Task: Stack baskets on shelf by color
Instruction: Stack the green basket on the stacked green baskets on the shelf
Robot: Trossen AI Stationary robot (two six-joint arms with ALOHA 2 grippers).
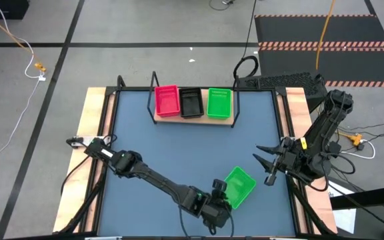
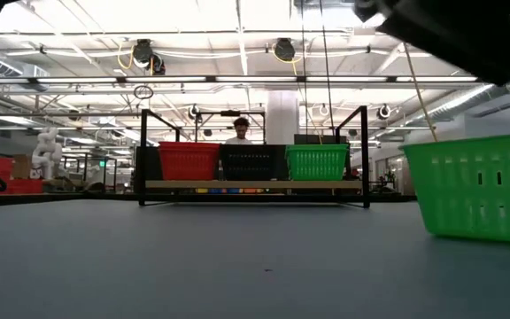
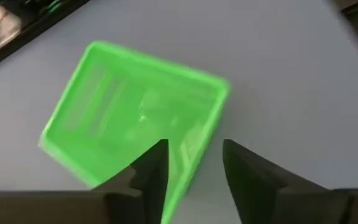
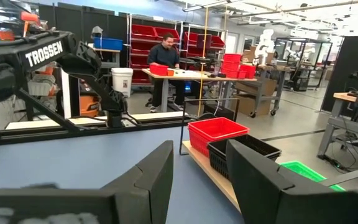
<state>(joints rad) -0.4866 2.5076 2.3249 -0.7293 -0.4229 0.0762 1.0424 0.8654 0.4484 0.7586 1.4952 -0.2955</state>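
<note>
Baskets on the shelf (image 1: pixel 193 121) stood in one row along its board: a red basket (image 1: pixel 167 100) at one end, a black basket (image 1: pixel 191 102) in the middle and a green basket (image 1: pixel 219 103) at the other end, each just beside the next. The shelf sat at the far edge of the counter (image 1: pixel 179 153), about midway along it. A second green basket (image 1: pixel 240 186) lay apart from them near the counter's near edge, toward the right-hand corner, turned askew to the edges and resting on the surface.

At that loose basket was the left pincer (image 1: pixel 223 195), its arm reaching across the counter from the left edge. Its fingers (image 3: pixel 151 171) were parted, held above the basket, without pinching it.

Over the counter's right edge hung the right pincer (image 1: pixel 266 165), partly open and empty, beside the loose green basket but not touching it.

A person (image 4: pixel 165 59) sat at a workbench in the room beyond.
</note>
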